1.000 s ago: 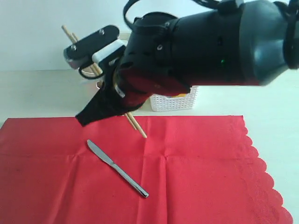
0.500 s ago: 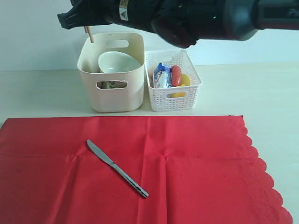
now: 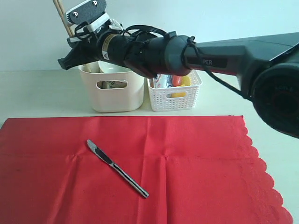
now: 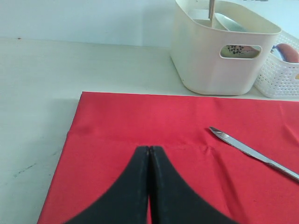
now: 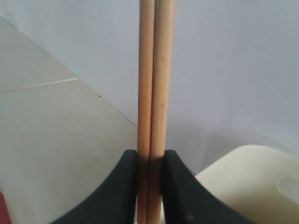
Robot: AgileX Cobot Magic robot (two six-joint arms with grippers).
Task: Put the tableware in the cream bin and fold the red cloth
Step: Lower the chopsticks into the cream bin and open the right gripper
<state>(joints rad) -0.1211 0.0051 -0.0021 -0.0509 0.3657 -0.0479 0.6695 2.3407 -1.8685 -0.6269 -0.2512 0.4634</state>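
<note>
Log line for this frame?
right pincer: shut on chopsticks, at cream bin | left pincer: shut, empty, over red cloth | knife: on red cloth

One knife (image 3: 117, 169), cloth (image 3: 196, 168), bin (image 3: 114, 100), basket (image 3: 175, 101); two chopsticks (image 5: 163, 93)

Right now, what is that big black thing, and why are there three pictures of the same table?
It's a robot with two arms, and each arm ends in a claw. The wide picture comes from a camera standing off to the side. In it the black right arm reaches across to the cream bin. The other two pictures come from small cameras on the wrists, looking along each claw. The right claw pinches a pair of wooden chopsticks, upright, right by the bin. The left claw is shut and empty, above the red cloth. A metal knife lies on that cloth. Beside the bin on the table stands a white basket with food in it.
</note>
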